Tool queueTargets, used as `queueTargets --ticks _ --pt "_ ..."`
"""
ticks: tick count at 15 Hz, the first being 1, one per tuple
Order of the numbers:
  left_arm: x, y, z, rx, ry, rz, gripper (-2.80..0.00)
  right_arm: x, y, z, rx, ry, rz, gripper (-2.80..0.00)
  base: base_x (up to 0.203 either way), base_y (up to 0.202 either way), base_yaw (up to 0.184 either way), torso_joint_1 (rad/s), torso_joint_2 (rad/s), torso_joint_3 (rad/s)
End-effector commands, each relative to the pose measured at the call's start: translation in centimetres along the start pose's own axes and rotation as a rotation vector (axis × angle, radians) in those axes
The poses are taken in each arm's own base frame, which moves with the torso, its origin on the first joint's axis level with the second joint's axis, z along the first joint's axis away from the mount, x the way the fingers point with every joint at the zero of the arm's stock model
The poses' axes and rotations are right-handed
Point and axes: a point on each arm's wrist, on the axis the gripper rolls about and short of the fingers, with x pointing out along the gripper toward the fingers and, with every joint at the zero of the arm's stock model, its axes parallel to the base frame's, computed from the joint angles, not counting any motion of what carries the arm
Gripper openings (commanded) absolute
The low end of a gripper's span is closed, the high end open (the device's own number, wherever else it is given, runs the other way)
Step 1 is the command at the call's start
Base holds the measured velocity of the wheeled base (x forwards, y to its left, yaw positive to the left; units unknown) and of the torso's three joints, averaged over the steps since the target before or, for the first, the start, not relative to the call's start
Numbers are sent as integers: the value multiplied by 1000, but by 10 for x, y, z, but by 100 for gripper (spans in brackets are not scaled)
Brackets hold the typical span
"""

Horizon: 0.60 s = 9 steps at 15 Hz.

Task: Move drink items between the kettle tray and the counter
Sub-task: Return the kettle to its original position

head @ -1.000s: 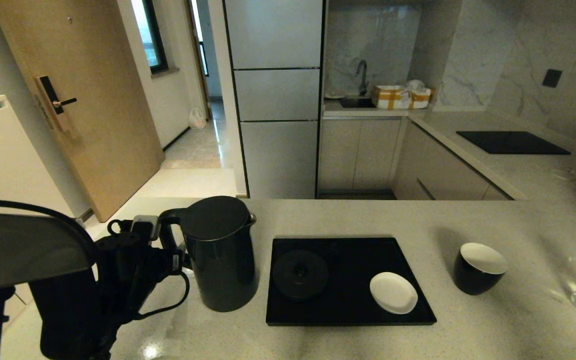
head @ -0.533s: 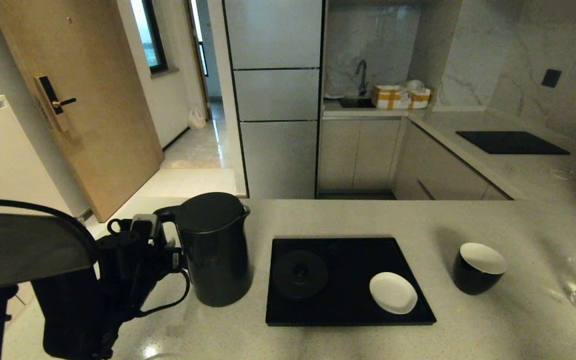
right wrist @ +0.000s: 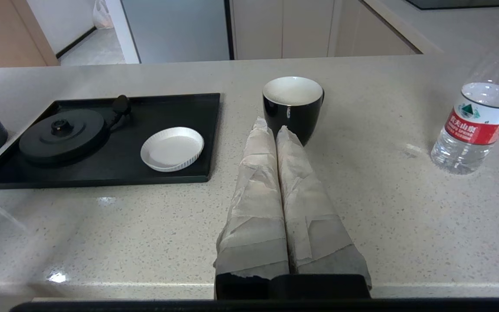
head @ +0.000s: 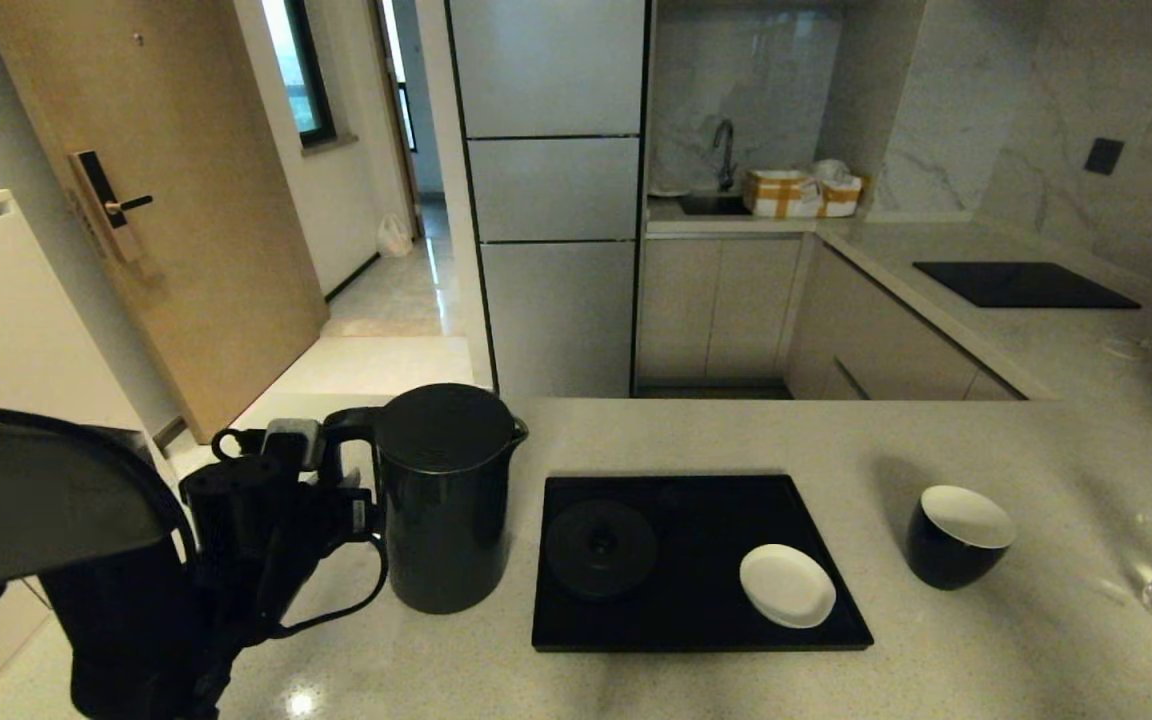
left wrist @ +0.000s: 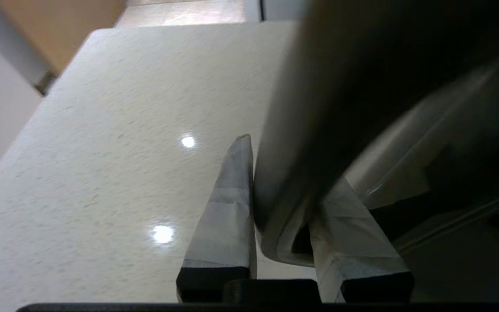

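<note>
My left claw (left wrist: 282, 182) pinches the kettle (head: 446, 500) handle; since a moment ago it has shifted right, closer to the tray (head: 826, 600). My right claw (right wrist: 271, 128) is pressed together.

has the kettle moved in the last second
Yes. The kettle, gripped at its handle by the left gripper, swung away from the kettle tray and then back toward it, ending about where it began, left of the tray.

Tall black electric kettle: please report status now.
Left gripper shut on tall black electric kettle handle, left of flat black kettle tray. Right gripper shut, idle before black cup. Round kettle base unobstructed.
</note>
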Motion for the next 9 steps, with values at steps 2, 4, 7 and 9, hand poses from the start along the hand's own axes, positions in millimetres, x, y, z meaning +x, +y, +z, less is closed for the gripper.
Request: queueTargets --ticks 2,4,7,9 --pt "-10 -6 32 -64 -63 -28 -280 0 0 0 -1 -2 0 -280 0 0 0 0 0 0" --pt "-12 -8 44 -83 -66 -37 -280 0 0 0 -1 0 0 -280 0 0 0 0 0 0" --pt "-5 -13 69 -125 -76 -29 -280 0 0 0 -1 0 0 -280 0 0 0 0 0 0" --pt "-5 -17 75 -135 -72 -32 -280 0 0 0 -1 0 0 -280 0 0 0 0 0 0"
